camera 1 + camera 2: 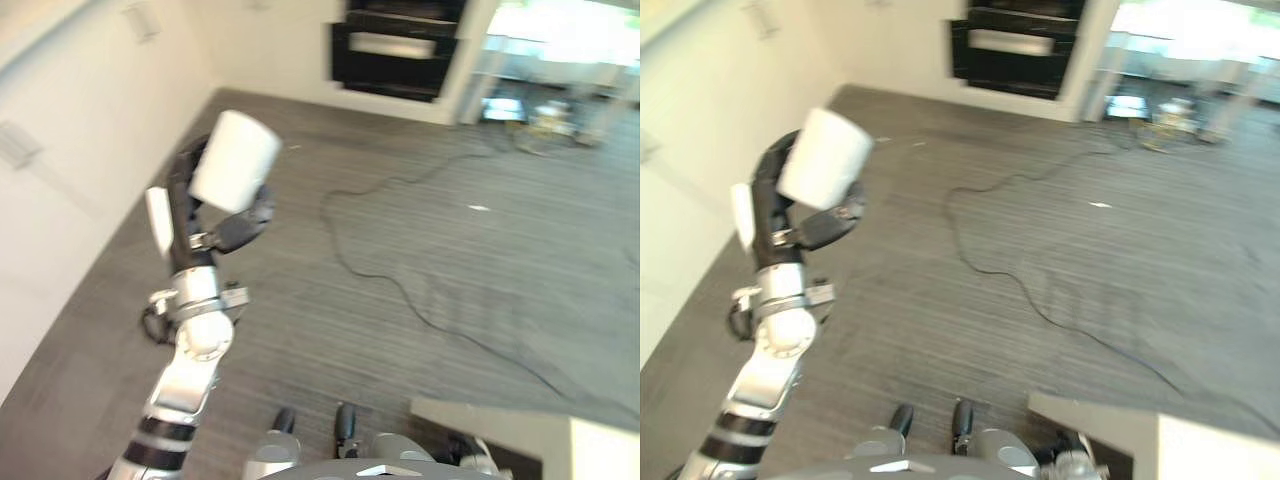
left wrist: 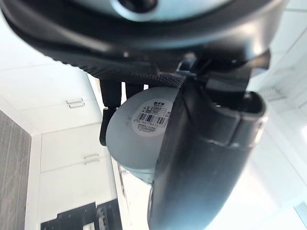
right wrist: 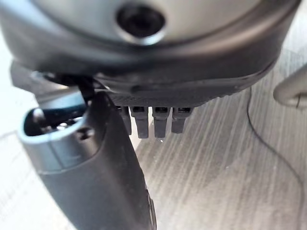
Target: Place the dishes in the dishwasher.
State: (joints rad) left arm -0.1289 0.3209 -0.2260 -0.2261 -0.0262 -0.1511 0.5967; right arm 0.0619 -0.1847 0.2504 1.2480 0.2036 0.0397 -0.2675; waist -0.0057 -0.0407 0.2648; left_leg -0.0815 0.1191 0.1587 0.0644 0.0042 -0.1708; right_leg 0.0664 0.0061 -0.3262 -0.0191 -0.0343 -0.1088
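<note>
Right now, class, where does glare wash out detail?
Left eye view: daylight bleaches the far room, upper right; the cup in the left hand reads clearly. Left wrist view: glaring cabinets behind the cup. Right wrist view: floor bleached toward the lower left.

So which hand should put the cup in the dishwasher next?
Probably the left hand: its fingers are curled round the white cup, held up above the grey floor. The right hand holds nothing.

Matt white cup (image 1: 235, 160); streaky grey wood-look floor (image 1: 450, 260)
</note>
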